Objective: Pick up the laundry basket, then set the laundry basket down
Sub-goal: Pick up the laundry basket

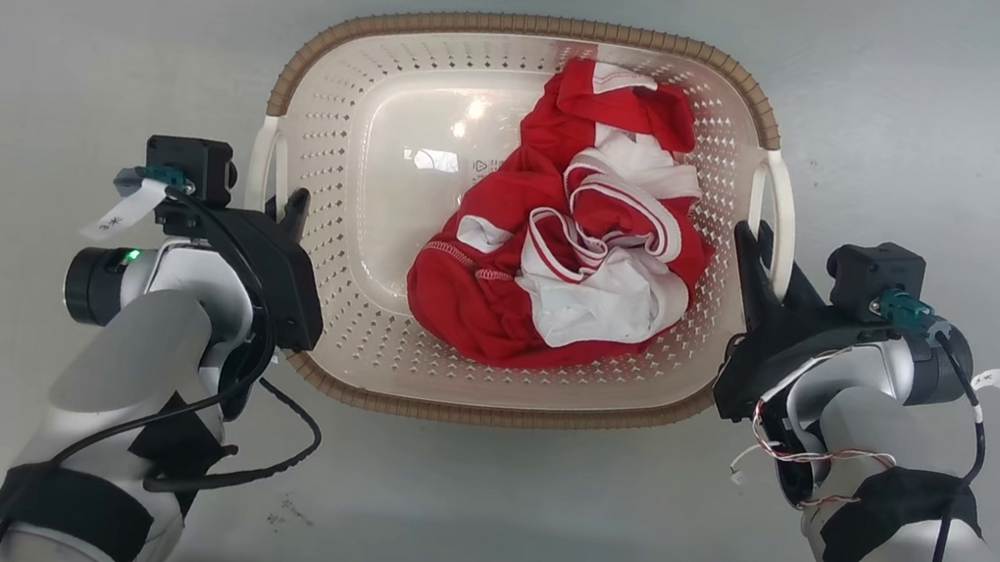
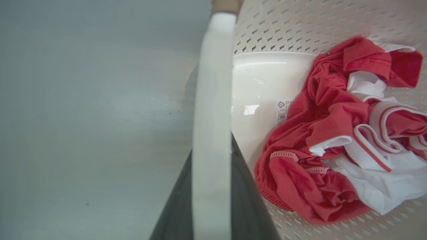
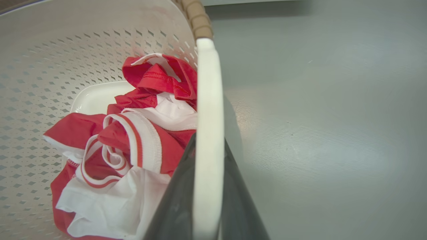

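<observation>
The laundry basket (image 1: pixel 538 26) sits in the middle of the head view, cream-white with perforated sides and a brown woven rim. Crumpled red and white clothes (image 1: pixel 576 233) lie in its right half. My left gripper (image 1: pixel 278 208) is shut on the basket's white left handle (image 2: pixel 213 100), which runs between the two dark fingers (image 2: pixel 245 200). My right gripper (image 1: pixel 767 252) is shut on the white right handle (image 3: pixel 208 100) in the same way. Both wrist views look into the basket at the clothes (image 2: pixel 333 133) (image 3: pixel 126 150). Whether the basket's base touches the floor, I cannot tell.
Smooth grey floor (image 1: pixel 55 6) surrounds the basket on all sides, with open room to the left, right and far side. A black cable (image 1: pixel 274 465) loops from my left forearm just in front of the basket's near rim.
</observation>
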Available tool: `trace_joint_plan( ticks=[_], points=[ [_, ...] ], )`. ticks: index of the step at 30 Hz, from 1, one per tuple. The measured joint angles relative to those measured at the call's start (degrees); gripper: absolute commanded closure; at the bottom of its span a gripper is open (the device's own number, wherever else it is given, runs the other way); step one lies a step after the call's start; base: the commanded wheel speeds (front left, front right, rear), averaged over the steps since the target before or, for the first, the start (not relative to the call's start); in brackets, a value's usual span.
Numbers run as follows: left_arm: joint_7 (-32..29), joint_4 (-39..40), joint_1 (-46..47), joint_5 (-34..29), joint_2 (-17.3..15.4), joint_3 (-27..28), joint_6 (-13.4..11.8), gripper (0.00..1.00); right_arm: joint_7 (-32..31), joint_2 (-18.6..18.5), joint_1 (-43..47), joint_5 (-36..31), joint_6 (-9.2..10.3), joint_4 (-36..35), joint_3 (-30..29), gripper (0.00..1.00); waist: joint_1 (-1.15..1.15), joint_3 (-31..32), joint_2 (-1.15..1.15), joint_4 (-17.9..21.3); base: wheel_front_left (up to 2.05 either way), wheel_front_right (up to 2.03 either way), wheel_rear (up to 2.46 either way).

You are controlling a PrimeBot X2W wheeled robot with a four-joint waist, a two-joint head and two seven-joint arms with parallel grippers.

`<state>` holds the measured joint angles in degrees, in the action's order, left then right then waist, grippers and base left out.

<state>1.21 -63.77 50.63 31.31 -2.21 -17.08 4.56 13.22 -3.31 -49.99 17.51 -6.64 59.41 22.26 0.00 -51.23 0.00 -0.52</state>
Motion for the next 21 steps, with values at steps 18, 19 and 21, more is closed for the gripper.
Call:
trace_joint_plan(
  ticks=[18, 19, 21],
  points=[
    [-1.31, -6.32, -0.23, 1.47, 1.55, -0.03, 2.00, 1.00, -2.12, 0.88, 0.02, 1.67, -0.52, 8.18, 0.53, 1.00, 0.00, 8.55, 0.00, 0.51, 0.00, 0.00, 0.00],
    [-1.46, -6.61, -0.38, 1.82, 1.64, 0.01, 2.00, 1.00, -2.24, 0.96, 0.05, 1.74, -0.52, 8.58, 0.60, 1.00, 0.00, 9.19, 0.00, 0.54, 0.00, 0.00, 0.00],
    [-2.04, -7.23, -0.65, 2.14, 1.78, 0.04, 2.01, 1.00, -2.82, 1.07, 0.07, 1.74, -0.79, 9.39, 0.86, 1.00, 0.00, 10.50, 0.00, 0.60, 0.00, 0.00, 0.00]
  ],
)
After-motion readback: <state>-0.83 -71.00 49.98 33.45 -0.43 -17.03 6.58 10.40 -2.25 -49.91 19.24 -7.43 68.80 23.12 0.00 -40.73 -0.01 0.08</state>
